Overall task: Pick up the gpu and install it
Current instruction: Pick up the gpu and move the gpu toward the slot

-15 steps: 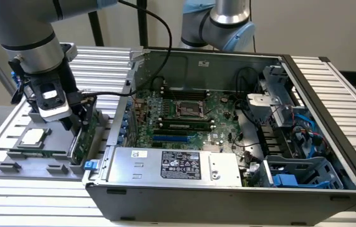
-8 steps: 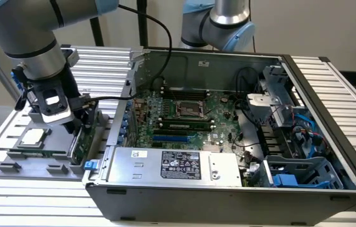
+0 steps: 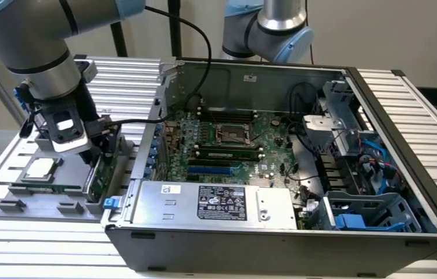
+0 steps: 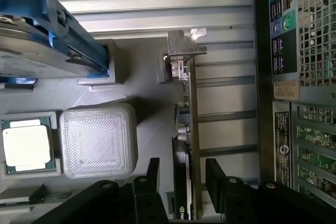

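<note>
- Tool state: the gripper (image 4: 182, 170) is open. Its fingers (image 4: 153, 174) stand one on each side of the gpu (image 4: 185, 129), with a gap visible between each finger and the card. No grip is made.
- Gpu position: the card stands on its edge in the tray (image 4: 147, 93), directly under the gripper and in line with the finger gap. Its bracket (image 4: 184, 51) is at the end of the card farthest from the fingers.
- Other parts: the CPU (image 4: 26, 142) lies in the tray to one side of the gripper, well apart from the fingers. The hard drive (image 4: 37, 40) sits beyond the CPU, farther from the gripper.
- Case: the case (image 3: 280, 244) lies open just beside the tray, on the side of the gripper opposite the CPU. The motherboard (image 3: 234, 136) is exposed, and no card shows in its blue slots (image 3: 214, 170).
- Progress (judged): approach and alignment over the card are done. Pick-up is not complete, because the card rests in the tray unclamped.
- Outstanding (judged): clamping the card, lift-out, transfer to the case and seating in a slot. The task stands at an early stage.
</note>
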Controlling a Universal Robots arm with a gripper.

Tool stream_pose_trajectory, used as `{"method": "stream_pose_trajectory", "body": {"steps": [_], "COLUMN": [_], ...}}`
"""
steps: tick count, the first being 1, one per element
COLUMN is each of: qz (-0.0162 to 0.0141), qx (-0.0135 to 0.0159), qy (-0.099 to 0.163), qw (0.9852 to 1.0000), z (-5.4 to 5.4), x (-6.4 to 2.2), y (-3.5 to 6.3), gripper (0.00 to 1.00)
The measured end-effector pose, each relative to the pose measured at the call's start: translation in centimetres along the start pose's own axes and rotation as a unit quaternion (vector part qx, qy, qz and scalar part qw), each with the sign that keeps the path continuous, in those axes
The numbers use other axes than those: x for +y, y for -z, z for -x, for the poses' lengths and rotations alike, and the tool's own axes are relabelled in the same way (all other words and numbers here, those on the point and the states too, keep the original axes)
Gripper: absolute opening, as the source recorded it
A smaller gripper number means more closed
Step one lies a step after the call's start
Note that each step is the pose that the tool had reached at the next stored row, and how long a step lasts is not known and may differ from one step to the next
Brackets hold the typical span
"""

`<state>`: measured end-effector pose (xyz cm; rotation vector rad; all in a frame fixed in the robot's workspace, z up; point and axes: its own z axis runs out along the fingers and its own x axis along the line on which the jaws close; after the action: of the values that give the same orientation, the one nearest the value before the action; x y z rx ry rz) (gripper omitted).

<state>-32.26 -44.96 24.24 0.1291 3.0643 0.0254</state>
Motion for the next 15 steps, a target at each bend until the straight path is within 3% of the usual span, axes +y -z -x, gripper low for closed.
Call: {"method": "stream_pose_trajectory", "body": {"steps": [8, 15], "qz": [0.0003, 0.0005], "qx": [-0.0030, -0.0040], "qy": [-0.001, -0.003], "qw": [1.0000, 1.0000], "z": [-0.18, -0.15], "x": [-0.02, -0.01], "y": [-0.43, -0.49], "gripper": [1.00, 1.00]}}
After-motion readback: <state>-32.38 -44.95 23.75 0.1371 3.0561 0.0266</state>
